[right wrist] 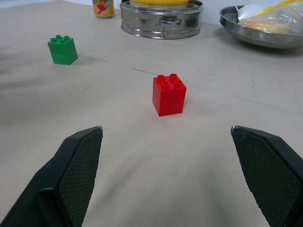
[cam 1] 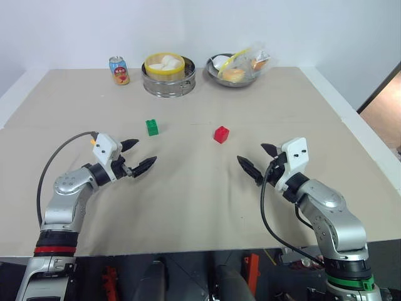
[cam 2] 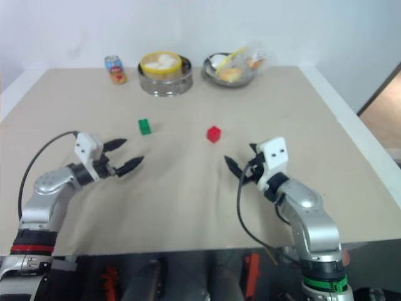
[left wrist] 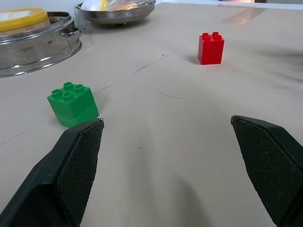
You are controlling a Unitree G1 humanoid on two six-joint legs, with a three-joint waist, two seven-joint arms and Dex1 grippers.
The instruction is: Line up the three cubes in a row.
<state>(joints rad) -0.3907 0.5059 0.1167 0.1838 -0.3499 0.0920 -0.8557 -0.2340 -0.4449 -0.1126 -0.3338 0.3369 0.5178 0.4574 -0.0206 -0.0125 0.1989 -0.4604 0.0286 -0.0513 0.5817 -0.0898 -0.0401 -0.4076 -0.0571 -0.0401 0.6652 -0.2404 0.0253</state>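
Note:
Two of the three cubes sit mid-table: a green cube (cam 1: 152,127) on the left and a red cube (cam 1: 221,134) to its right, well apart, both with studs up. A sliver of orange (cam 1: 93,142) shows beside my left wrist, mostly hidden; it may be the third cube. My left gripper (cam 1: 145,152) is open and empty, just short of the green cube (left wrist: 72,104) and slightly to its left. My right gripper (cam 1: 251,153) is open and empty, with the red cube (right wrist: 169,95) ahead of it between the lines of its fingers.
At the back of the table stand a drink can (cam 1: 119,70), a steel steamer pot (cam 1: 169,84) with an open yellow-rimmed basket of white buns in it, and a metal bowl (cam 1: 220,76) of bagged food. The tan table (cam 1: 194,207) ends in white edges at left and right.

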